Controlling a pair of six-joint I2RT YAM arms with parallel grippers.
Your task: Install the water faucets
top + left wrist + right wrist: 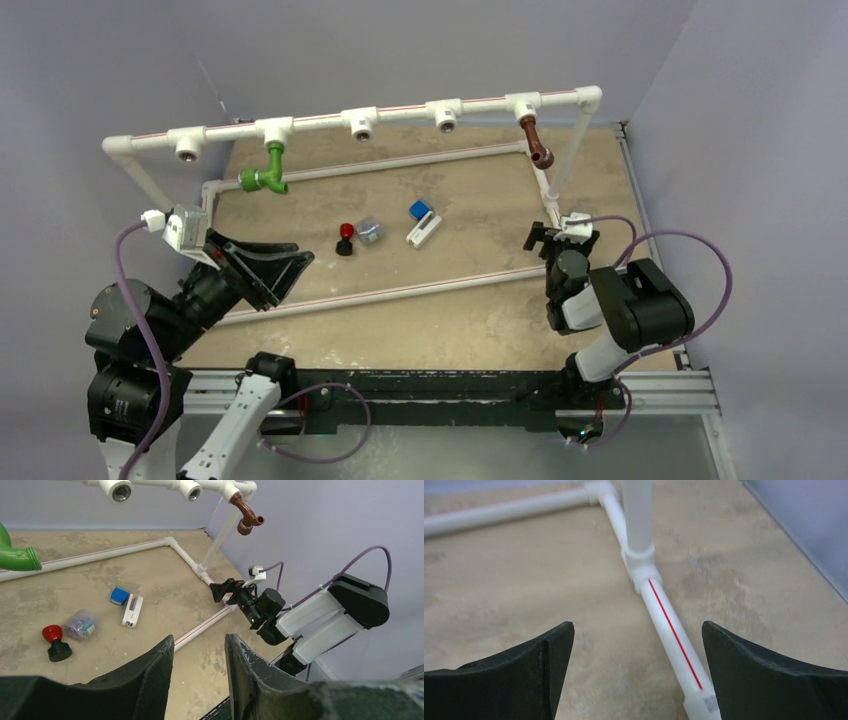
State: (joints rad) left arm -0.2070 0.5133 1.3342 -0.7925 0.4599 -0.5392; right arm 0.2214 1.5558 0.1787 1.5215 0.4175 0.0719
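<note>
The green faucet hangs from a tee on the raised white pipe, second socket from the left; its spout shows at the left edge of the left wrist view. The reddish-brown faucet hangs from the tee at the right end and also shows in the left wrist view. My left gripper is open and empty, high over the near left of the board. My right gripper is open wide and empty, just above the frame's right floor pipe.
The white pipe frame carries three open tee sockets. A red-and-black knob, a small clear bag and a blue-white block lie mid-board. Purple walls close the back and right sides.
</note>
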